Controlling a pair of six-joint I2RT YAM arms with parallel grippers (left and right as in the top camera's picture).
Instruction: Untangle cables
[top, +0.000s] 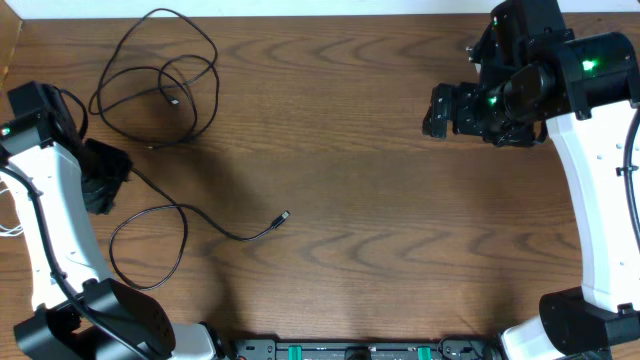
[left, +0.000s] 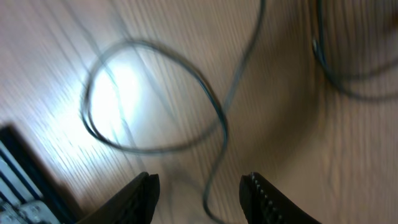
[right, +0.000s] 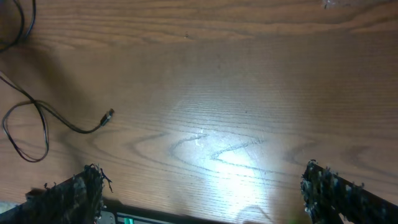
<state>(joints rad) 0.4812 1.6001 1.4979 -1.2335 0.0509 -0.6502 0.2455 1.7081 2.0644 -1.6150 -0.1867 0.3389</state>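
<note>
We see the left claw (left: 200, 185) part open well above a black cable (left: 219, 124), the right claw (right: 202, 175) spread above the surface (right: 249, 93).

Overhead sharp, evenly lit, soft shadows. Left wrist view motion-blurred: cable (left: 217, 118) smeared, glare patch on table (left: 124, 81). Right wrist: glare mid-table, corners dim.
</note>
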